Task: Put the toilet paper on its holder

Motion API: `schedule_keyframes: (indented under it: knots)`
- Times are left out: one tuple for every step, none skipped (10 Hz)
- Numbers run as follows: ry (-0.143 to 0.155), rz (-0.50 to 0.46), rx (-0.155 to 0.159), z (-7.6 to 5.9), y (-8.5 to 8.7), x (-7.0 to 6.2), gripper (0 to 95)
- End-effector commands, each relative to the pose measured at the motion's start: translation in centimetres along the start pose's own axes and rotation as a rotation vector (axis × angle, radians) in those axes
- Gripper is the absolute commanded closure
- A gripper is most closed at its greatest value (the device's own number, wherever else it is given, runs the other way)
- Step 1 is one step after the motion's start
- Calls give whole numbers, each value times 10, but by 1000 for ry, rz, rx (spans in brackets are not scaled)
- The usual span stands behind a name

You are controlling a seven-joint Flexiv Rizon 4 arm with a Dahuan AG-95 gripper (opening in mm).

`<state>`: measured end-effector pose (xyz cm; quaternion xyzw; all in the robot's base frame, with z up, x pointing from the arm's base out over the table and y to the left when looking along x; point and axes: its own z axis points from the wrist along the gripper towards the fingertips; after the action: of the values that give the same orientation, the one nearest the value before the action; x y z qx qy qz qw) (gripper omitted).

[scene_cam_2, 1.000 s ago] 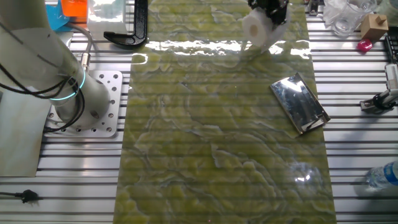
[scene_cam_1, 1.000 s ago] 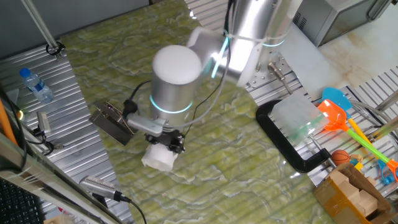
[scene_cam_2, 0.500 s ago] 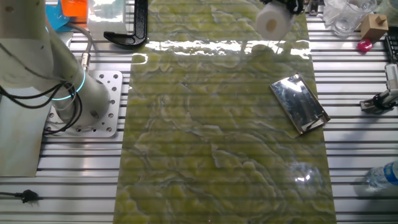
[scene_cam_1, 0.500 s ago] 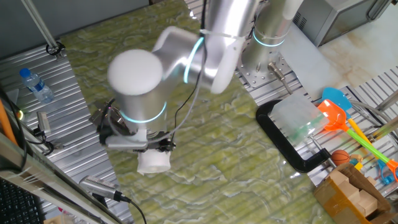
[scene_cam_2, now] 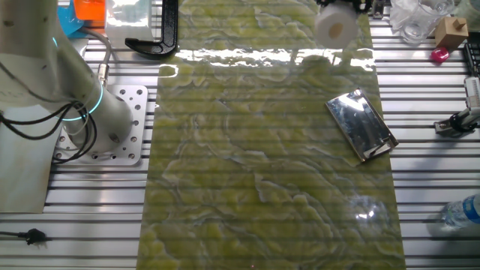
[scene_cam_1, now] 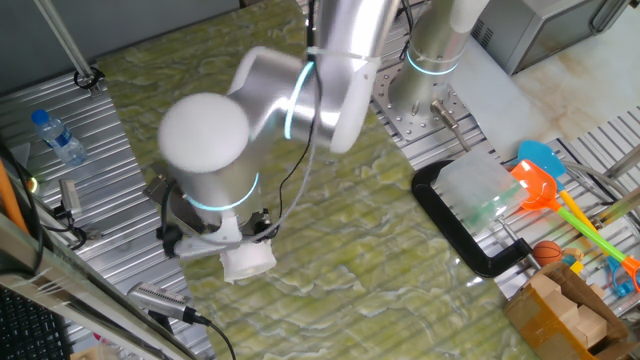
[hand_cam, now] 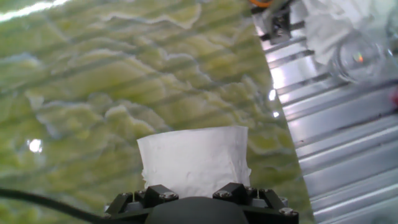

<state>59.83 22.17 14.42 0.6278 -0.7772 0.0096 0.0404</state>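
While the arm (scene_cam_1: 300,90) is bending low over the green mat (scene_cam_1: 330,240), the gripper (scene_cam_1: 238,240) is pinching the roll (scene_cam_1: 248,262), holding it clear of the mat. In the hand view the roll (hand_cam: 194,160) is sitting between the two black finger mounts at the bottom edge, its embossed side facing the camera and the mat (hand_cam: 124,81) lying below it. The fingertips themselves are hidden behind the paper, so how deep the grip goes cannot be told.

In the other fixed view the roll (scene_cam_2: 335,26) is hanging at the top edge of the mat (scene_cam_2: 262,165), with its flat end and small dark core hole turned toward the camera; the gripper (scene_cam_2: 343,4) is mostly cut off by the frame. The holder (scene_cam_2: 361,124), a shiny dark plate, is lying flat on the mat below the roll in that view, well apart from it, tilted at an angle to the mat's edge. In the first fixed view the holder (scene_cam_1: 156,188) is almost wholly hidden behind the arm's wrist, only a corner showing, just left of the roll.

A black clamp (scene_cam_1: 462,222) is lying on the mat's right side, far from the roll, and appears again as a dark shape (scene_cam_2: 157,36) up left in the other view. A water bottle (scene_cam_1: 58,136) is resting on the ribbed table (scene_cam_1: 110,240) well left of the roll.
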Motion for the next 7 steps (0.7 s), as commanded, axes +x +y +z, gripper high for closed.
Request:
schedule_keyframes:
  knots:
    - [16, -43, -29, 3, -2, 2, 950]
    - [14, -41, -29, 2, -2, 4, 950]
    - [-9, -33, -18, -2, 2, 13, 950]
    - [-7, -35, -17, -2, 4, 16, 950]
    - [-4, -50, -14, -3, 9, 21, 950]
    - [2, -96, -11, -1, 11, 21, 950]
    - [6, -115, -9, -1, 11, 21, 950]
